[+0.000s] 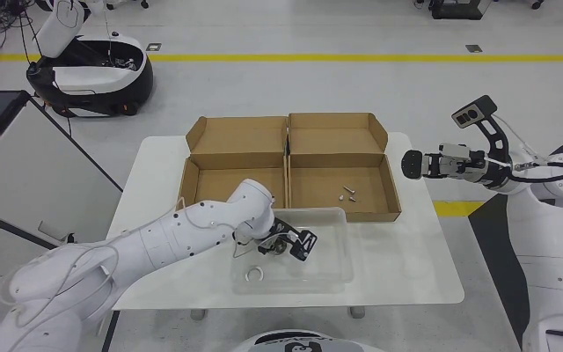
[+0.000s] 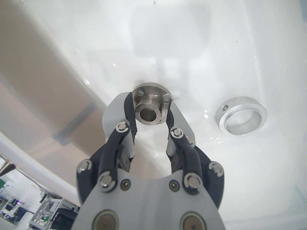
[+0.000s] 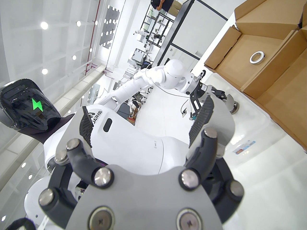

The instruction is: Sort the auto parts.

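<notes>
I read the left gripper (image 2: 149, 107) fingers partly open around the flanged bushing (image 2: 153, 90) inside the clear bin (image 1: 339, 264), with a ring collar (image 2: 241, 116) near it. Right gripper (image 3: 145, 120) fingers are spread, off the white counter (image 1: 413, 264). Two cardboard boxes (image 1: 339, 185) stand behind the bin. Grey floor (image 1: 264, 88), yellow line (image 1: 352, 58).

ring (image 2: 240, 116), bin wall (image 2: 50, 84) beside left claw (image 2: 149, 111)

Probably a robotics lab: yellow floor line (image 1: 352, 58), another robot (image 1: 88, 75), equipment racks (image 3: 154, 31) behind.
</notes>
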`<state>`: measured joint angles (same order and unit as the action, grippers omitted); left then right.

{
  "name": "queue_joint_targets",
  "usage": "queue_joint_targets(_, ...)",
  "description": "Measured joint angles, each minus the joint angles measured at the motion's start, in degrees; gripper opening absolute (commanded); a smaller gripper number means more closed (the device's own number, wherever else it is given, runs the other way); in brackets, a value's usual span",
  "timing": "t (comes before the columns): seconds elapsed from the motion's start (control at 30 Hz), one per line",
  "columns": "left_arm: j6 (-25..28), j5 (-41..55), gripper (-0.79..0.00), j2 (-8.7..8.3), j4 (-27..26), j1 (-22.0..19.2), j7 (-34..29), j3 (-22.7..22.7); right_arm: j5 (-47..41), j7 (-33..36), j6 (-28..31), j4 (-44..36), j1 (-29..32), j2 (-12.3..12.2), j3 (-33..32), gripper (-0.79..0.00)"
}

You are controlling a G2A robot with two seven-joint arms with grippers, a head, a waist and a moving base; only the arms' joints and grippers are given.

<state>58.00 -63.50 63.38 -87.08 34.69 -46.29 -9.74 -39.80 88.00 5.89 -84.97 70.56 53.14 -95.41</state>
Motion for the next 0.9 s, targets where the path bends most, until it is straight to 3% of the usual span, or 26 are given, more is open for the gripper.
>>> queue_joint_targets(0.07,0.0,-0.08,-0.65,0.11,0.14,0.07,0.0,0.0,0.0,0.0,0.0,0.0,0.0,0.0,0.0,0.0)
queue_joint_targets(0.1,0.0,-0.13,-0.763,0.16,0.21,0.08,0.0,0.0,0.0,0.0,0.0,0.0,0.0,0.0,0.0,0.0)
queue_joint_targets(0.13,0.0,-0.17,-0.785,0.2,0.27,0.08,0.0,0.0,0.0,0.0,0.0,0.0,0.0,0.0,0.0,0.0)
queue_joint_targets(0.6,0.0,1.53,-0.785,-0.2,-1.4,-1.58,0.0,0.0,0.0,0.0,0.0,0.0,0.0,0.0,0.0,0.0)
queue_joint_targets(0.9,0.0,6.09,-0.785,-3.5,-7.06,-4.36,0.01,0.0,0.0,0.0,0.0,0.0,0.0,0.0,0.0,0.0)
